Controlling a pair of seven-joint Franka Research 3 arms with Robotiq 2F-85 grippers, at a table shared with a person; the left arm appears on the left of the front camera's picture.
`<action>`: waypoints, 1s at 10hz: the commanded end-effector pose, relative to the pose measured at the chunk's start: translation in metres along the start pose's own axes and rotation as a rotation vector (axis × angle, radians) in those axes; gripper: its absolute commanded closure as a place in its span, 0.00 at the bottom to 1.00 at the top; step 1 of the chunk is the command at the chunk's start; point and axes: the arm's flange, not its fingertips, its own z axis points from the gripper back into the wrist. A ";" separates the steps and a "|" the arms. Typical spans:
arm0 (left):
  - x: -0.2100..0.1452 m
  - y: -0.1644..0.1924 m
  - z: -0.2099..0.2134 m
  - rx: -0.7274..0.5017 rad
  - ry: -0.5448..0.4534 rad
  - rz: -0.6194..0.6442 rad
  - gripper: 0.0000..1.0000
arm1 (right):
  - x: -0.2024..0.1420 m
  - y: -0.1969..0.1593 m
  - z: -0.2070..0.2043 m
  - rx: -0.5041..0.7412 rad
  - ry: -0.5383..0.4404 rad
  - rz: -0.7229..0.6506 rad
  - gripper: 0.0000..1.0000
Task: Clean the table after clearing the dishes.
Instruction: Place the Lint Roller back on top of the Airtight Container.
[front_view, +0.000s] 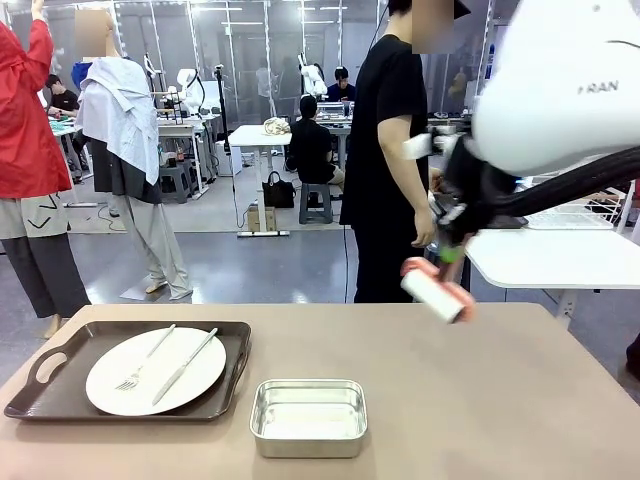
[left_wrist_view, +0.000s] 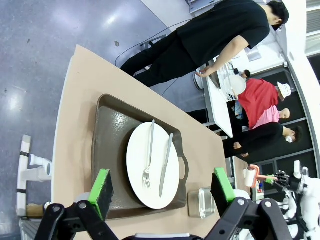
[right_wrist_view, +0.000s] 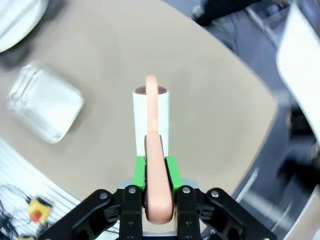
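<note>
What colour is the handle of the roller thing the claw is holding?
Peachy pink handle, on a white roll; the right wrist view shows it best.

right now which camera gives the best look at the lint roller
The right wrist view: the lint roller is centred and close, its pink handle clamped in the right gripper. The front view shows it blurred above the table. The left wrist view shows it tiny, far off.

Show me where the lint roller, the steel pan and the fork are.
lint roller (front_view: 432, 292), front view, on its white roll.
steel pan (front_view: 308, 422), front view, on its bare bottom.
fork (front_view: 152, 354), front view, on its handle.
</note>
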 end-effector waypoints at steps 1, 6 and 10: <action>0.001 -0.001 0.003 -0.014 -0.001 -0.003 0.00 | 0.018 0.047 -0.008 0.154 -0.046 0.329 0.79; 0.001 -0.001 0.003 -0.014 -0.001 -0.003 0.00 | 0.075 0.161 -0.047 0.259 -0.006 0.795 0.79; 0.001 -0.001 0.003 -0.014 -0.001 -0.003 0.00 | 0.068 0.172 -0.057 0.279 -0.004 0.791 0.79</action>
